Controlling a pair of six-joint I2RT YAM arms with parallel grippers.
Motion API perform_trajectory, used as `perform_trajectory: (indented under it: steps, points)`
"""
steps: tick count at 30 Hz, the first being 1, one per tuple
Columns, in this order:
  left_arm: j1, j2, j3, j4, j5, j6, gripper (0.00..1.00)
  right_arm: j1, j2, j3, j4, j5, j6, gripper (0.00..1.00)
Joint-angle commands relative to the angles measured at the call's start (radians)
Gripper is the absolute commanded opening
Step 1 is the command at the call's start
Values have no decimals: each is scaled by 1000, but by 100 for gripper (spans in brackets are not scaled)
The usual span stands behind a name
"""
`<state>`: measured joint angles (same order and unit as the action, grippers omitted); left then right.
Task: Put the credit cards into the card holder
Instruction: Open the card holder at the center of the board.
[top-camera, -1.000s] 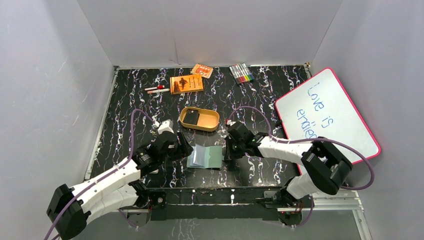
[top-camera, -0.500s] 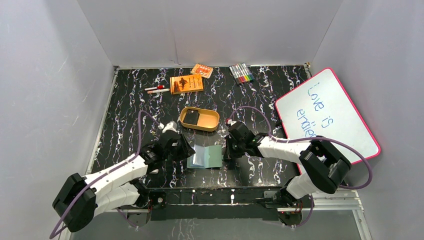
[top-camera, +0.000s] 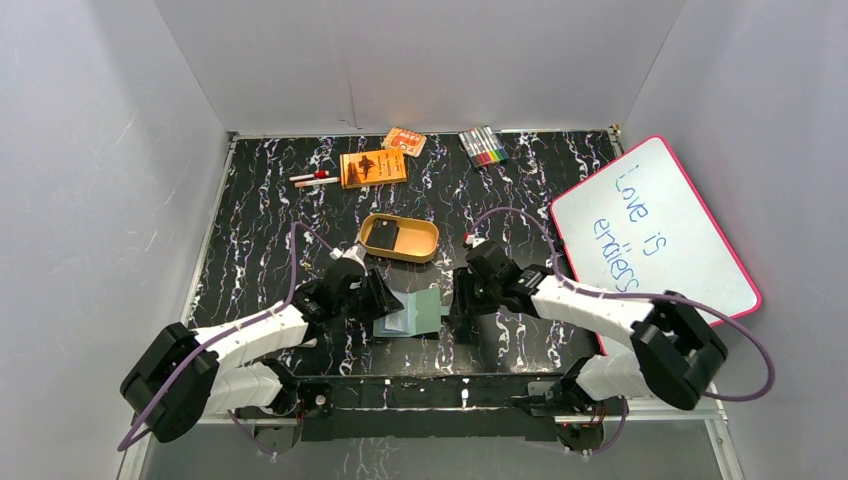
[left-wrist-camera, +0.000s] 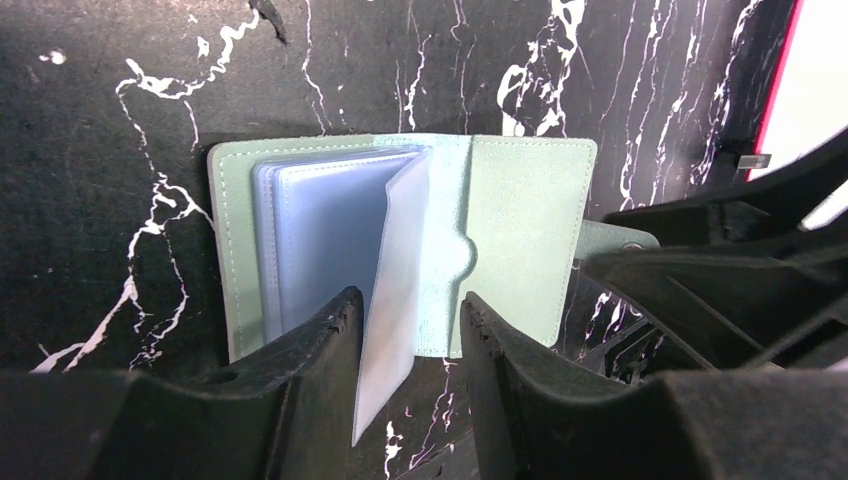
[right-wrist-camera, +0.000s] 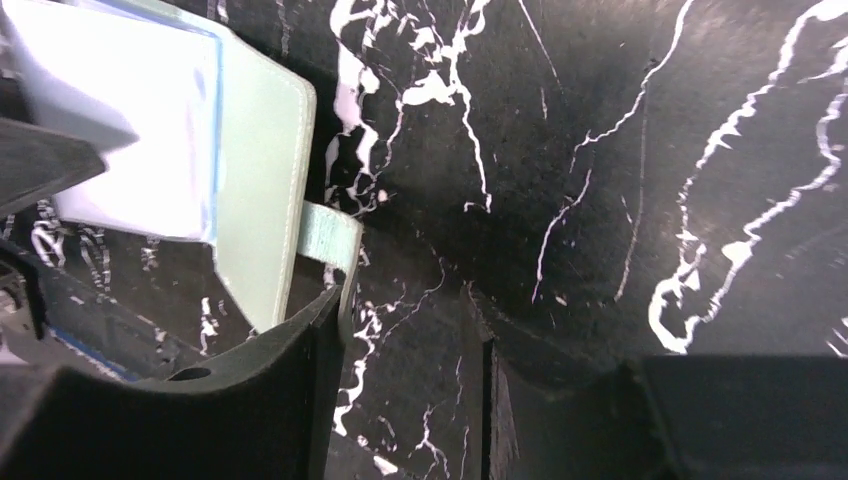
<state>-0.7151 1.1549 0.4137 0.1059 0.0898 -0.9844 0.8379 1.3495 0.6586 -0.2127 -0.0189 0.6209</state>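
Note:
The green card holder (top-camera: 425, 312) lies open on the black marbled table, between my two grippers. Its cover is tilted up at its right edge and its clear sleeves (left-wrist-camera: 320, 240) are fanned, with one sleeve standing up between my fingers. My left gripper (top-camera: 380, 300) (left-wrist-camera: 405, 335) is open over the holder's near edge. My right gripper (top-camera: 462, 305) (right-wrist-camera: 410, 345) is open at the holder's right side, its left finger (right-wrist-camera: 290, 380) against the strap tab (right-wrist-camera: 330, 235). A black credit card (top-camera: 381, 236) lies in a gold tin (top-camera: 425, 240).
A whiteboard (top-camera: 655, 230) with a red rim leans at the right. An orange booklet (top-camera: 373, 167), a small orange pack (top-camera: 404, 141), a set of markers (top-camera: 482, 146) and two pens (top-camera: 314, 178) lie at the back of the table.
My left gripper has moved right, up to the holder's left side and sleeves. My right gripper has shifted slightly by the holder's right edge.

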Motion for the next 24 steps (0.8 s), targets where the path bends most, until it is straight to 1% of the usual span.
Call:
perform_trajectory:
  steps: [1, 3, 6, 11, 13, 16, 18, 20, 21, 24]
  points:
    - [8, -7, 3, 25, 20, 10, 38, -3, -134, 104, -137, 58, -21, 53]
    - [8, -10, 5, 23, 18, 12, 38, -2, -177, 144, -144, 31, -31, 53]
    - [8, -12, 8, 22, 16, 15, 38, 11, -188, 186, -100, -69, -34, 49]
    - [8, -16, 11, 13, 12, 15, 38, 42, -77, 203, 31, -221, -1, 44]
    - [8, -21, 10, 8, 10, 15, 38, 41, -20, 191, 98, -250, 16, 43]
    - [8, -35, 6, -2, 7, 13, 38, 41, 81, 171, 143, -241, 33, 39]
    - [9, -49, 6, -14, 5, 12, 39, 41, 139, 163, 125, -186, 29, 36]
    - [9, -71, 11, -36, -1, 14, 41, 41, 193, 142, 122, -165, 21, 34]
    - [8, -87, 17, -54, -5, 16, 45, 40, 215, 129, 124, -158, 17, 34]
    - [8, -162, 30, -145, -33, 19, 59, 39, 253, 87, 142, -137, 18, 33]
